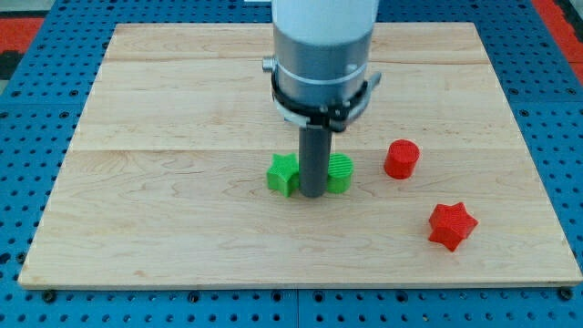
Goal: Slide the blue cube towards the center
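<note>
No blue cube shows in the camera view; the arm's body may hide part of the board. My tip (313, 194) rests on the wooden board (164, 219) near its middle. It stands between a green star block (283, 173) just to its left and a green ribbed round block (340, 172) just to its right, close to both. I cannot tell whether it touches either one.
A red cylinder (401, 158) stands to the right of the green blocks. A red star block (452, 225) lies lower right. The board sits on a blue perforated table (27, 118). The arm's grey body (324, 55) covers the board's upper middle.
</note>
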Available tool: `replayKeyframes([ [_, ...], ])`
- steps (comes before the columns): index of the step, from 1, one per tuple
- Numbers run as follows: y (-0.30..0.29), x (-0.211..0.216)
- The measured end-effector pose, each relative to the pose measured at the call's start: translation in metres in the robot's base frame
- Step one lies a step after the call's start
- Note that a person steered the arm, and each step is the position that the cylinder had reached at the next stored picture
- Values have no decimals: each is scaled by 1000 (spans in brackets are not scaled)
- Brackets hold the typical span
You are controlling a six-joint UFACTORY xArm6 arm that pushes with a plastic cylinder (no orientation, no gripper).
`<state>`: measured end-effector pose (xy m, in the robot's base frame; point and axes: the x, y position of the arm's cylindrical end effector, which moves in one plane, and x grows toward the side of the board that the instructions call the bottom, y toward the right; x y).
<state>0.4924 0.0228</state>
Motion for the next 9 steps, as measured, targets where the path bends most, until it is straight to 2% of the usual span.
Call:
replayKeyframes([
  [2,79,-17],
  [3,98,-29],
  [4,104,-60],
  [5,136,-90],
  [6,181,-93],
  [7,205,-123],
  [8,273,-118],
  [9,320,-68],
])
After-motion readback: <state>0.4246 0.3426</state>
